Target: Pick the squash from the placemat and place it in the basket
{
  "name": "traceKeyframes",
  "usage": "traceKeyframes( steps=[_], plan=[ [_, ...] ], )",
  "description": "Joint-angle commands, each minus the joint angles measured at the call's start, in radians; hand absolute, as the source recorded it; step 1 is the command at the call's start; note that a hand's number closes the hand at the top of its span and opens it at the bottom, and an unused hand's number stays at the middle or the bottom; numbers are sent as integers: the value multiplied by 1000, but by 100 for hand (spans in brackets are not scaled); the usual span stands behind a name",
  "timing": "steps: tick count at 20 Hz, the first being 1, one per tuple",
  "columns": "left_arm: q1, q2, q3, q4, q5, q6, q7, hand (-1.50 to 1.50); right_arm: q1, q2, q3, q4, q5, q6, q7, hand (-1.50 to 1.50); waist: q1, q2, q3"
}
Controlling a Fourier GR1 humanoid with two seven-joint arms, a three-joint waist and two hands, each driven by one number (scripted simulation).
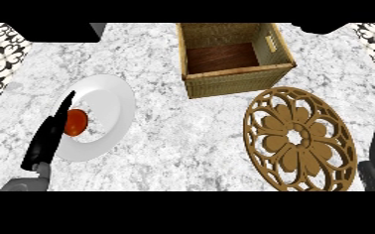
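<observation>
Leftmost, the left hand point(48, 140) lies with straight black fingers over the white round plate point(110, 104) near the worktop's left edge — a small orange-red squash point(76, 122) sits just beside them, touching or nearly so. Toward the far edge stands the woven rectangular basket point(238, 79). Rightward lies a brown openwork flower-patterned placemat point(299, 139) — at the right edge, a dark sliver, its state untellable.

The round brown openwork placemat with a flower pattern point(299, 139) lies flat on the tabletop at my right, bare. Just behind it, to its left, stands the square woven wicker basket with a dark wooden floor point(233, 79), open at the top and holding nothing.
</observation>
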Motion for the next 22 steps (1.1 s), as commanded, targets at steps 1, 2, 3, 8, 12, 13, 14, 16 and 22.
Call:
traceKeyframes(
  steps=[1,2,3,8,12,13,14,16,22],
  plan=[
    [47,-36,-17,59,1,-5,-56,0,13,42,69,76,75,-70,-18,150,-2,6,-7],
    [31,-67,-37,56,-34,36,-35,0,-28,-18,29,166,78,-68,-82,150,0,8,-7],
    [14,-60,-49,-50,-27,7,89,0,8,35,68,106,99,-82,-14,150,-3,3,-6],
    [-5,-25,17,67,4,-21,-31,0,-3,48,91,262,161,-155,-86,-150,-5,6,-7],
    [19,-22,9,47,-8,-35,-29,0,7,123,77,316,181,-283,-99,-150,-4,6,-6],
    [16,-23,21,12,-9,-19,-9,0,8,143,105,379,220,-350,-147,-150,3,8,-6],
    [13,-63,-16,21,-35,0,3,0,-8,140,98,382,215,-345,-151,-150,-1,7,-6],
    [-8,-6,54,66,16,-49,-24,0,0,149,86,333,217,-372,-134,-150,-8,5,-6],
    [12,-27,36,52,-9,-31,-42,0,5,122,-44,363,229,-580,-138,-150,-10,5,-6]
  ],
)
